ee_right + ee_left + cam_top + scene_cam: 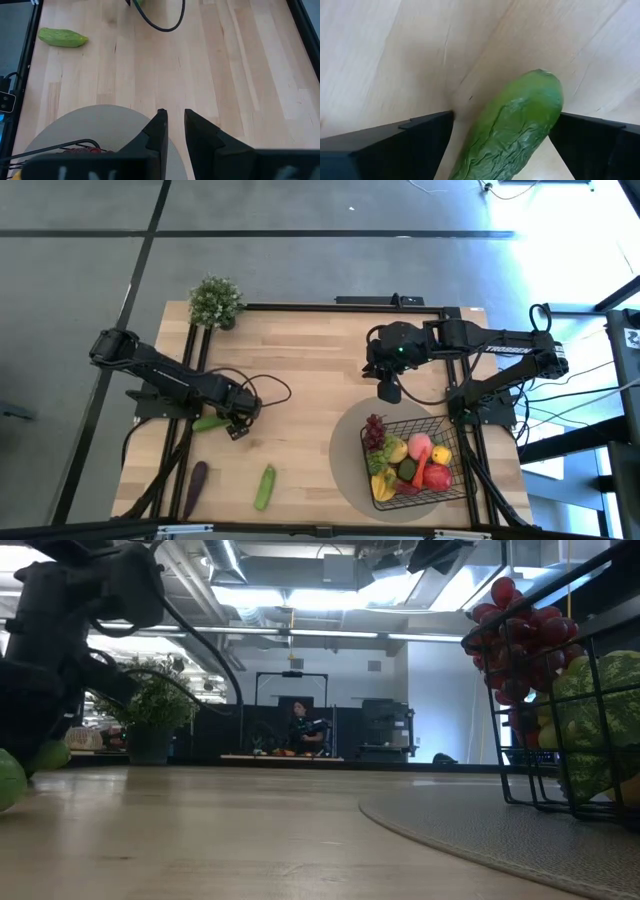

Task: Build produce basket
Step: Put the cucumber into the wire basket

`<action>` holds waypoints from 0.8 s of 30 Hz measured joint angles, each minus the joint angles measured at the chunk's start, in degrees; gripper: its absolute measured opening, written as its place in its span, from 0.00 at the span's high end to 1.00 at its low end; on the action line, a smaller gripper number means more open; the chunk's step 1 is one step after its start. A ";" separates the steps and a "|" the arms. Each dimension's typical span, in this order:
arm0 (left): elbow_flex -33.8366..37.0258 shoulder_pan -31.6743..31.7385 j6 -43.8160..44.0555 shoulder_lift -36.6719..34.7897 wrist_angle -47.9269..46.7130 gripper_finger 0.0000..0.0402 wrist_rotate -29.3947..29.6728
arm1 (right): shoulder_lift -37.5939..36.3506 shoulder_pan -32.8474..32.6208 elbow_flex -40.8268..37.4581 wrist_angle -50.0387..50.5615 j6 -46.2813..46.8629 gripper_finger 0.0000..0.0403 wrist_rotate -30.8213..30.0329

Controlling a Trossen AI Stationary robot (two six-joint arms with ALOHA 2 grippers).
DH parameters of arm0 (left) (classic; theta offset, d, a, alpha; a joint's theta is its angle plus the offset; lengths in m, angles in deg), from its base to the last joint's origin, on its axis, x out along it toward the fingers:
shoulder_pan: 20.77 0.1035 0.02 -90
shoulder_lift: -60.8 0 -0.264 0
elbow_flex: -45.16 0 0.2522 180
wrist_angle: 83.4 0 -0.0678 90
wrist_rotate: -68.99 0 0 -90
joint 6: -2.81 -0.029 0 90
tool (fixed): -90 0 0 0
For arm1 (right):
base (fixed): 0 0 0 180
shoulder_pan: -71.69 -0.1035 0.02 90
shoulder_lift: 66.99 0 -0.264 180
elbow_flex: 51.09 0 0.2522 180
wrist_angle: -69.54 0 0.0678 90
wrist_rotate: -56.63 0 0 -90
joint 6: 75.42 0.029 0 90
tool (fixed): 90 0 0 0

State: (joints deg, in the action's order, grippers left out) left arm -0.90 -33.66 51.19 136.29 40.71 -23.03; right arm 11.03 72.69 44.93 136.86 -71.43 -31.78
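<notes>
The black wire basket [440, 476] sits on a round grey mat near the counter's right front corner, packed with dark red grapes [375, 430], a pink peach [420, 445], a red apple [437, 477], yellow fruits and green pieces. One cucumber [209, 423] lies flat on the wood at the left, between the left claw's [236, 423] spread fingers. A second cucumber [264, 487] and a dark eggplant [195, 484] lie loose near the front edge, apart from each other.

Bright overhead light, glare top-right.
</notes>
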 joint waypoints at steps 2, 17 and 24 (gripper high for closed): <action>0.00 -0.36 0.57 0.00 0.02 0.25 0.32 | 0.00 0.00 0.00 0.00 0.01 0.86 0.00; -0.22 -2.18 -0.56 -0.64 0.86 0.68 1.45 | 0.00 0.00 0.00 0.00 0.00 0.86 0.00; -5.47 -2.16 -2.02 -0.66 1.13 0.74 1.03 | 0.00 0.00 0.00 0.00 0.01 0.86 0.00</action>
State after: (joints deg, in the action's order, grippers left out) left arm -6.36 -35.82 49.16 135.63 41.84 -22.01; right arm 11.03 72.69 44.93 136.86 -71.42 -31.78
